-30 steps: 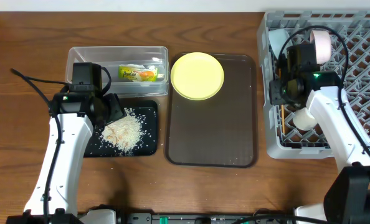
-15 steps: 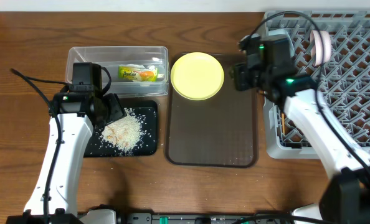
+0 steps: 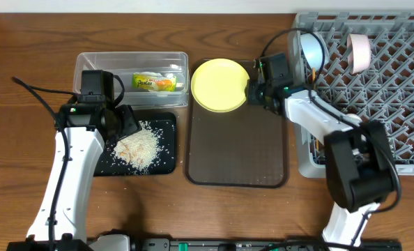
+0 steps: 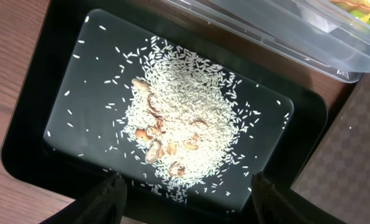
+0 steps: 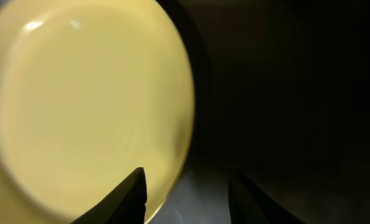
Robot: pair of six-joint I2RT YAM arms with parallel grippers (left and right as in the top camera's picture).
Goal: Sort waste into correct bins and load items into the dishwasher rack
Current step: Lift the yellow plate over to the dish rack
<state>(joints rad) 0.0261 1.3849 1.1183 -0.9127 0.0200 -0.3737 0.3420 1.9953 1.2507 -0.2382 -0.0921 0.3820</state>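
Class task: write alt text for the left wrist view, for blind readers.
A pile of white rice with brown bits lies in a shallow black tray. A clear tub borders its upper right; the left gripper, open, frames the bottom edge.

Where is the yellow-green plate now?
Overhead, the plate sits at the top-left of the brown tray, beside the clear tub, with the right gripper at its edge.

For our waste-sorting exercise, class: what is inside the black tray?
White rice lies heaped in the black tray, with a few brown bits mixed in and stray grains around. From overhead, the left arm hides the tray's left part.
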